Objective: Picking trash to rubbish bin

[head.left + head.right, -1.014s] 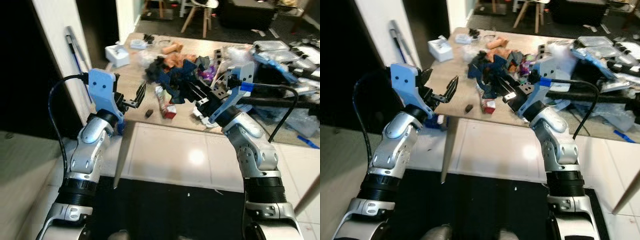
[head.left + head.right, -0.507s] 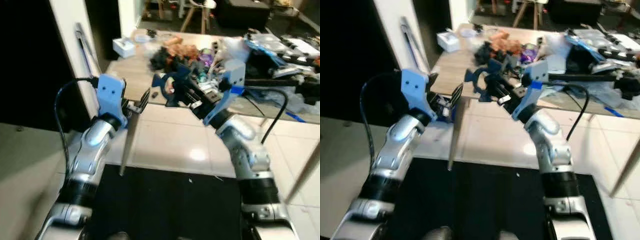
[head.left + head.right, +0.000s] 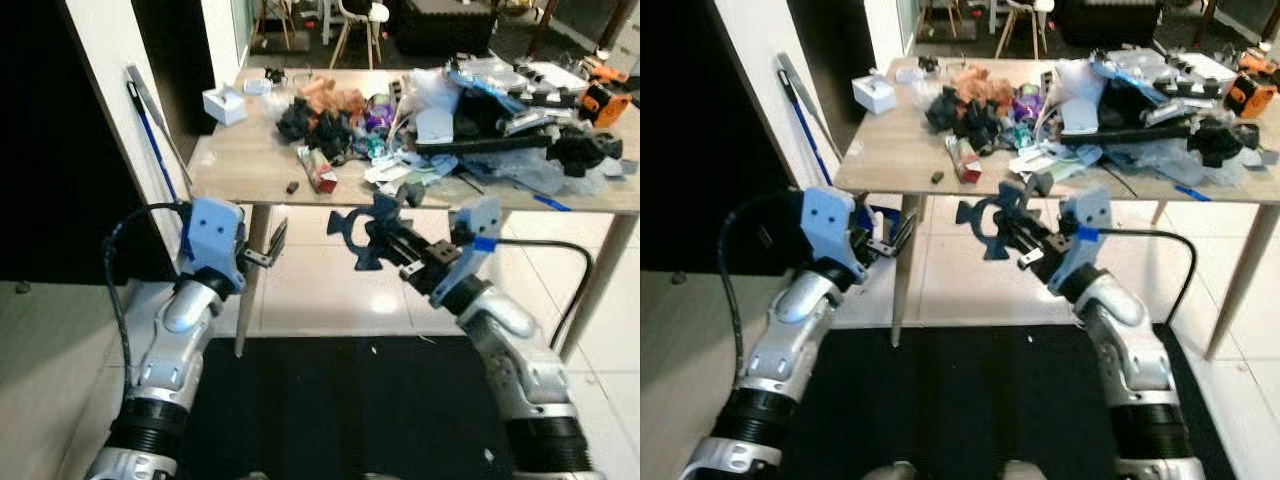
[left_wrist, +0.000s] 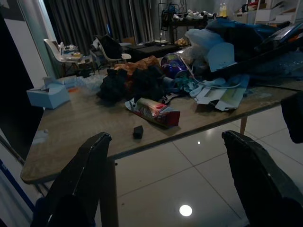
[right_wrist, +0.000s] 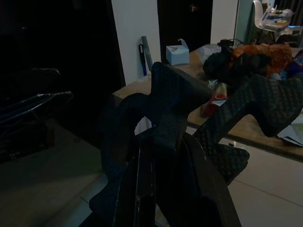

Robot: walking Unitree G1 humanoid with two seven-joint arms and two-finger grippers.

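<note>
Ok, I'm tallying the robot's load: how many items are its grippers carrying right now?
1. The right gripper is clamped on a dark blue foam piece, held out in front of the table. The left gripper is open and holds nothing.

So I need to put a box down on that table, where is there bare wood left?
The table is bare along its left side, between the white tissue box and the near left corner, left of the red carton and small black block. From the dark clothes rightward it is crowded.
</note>
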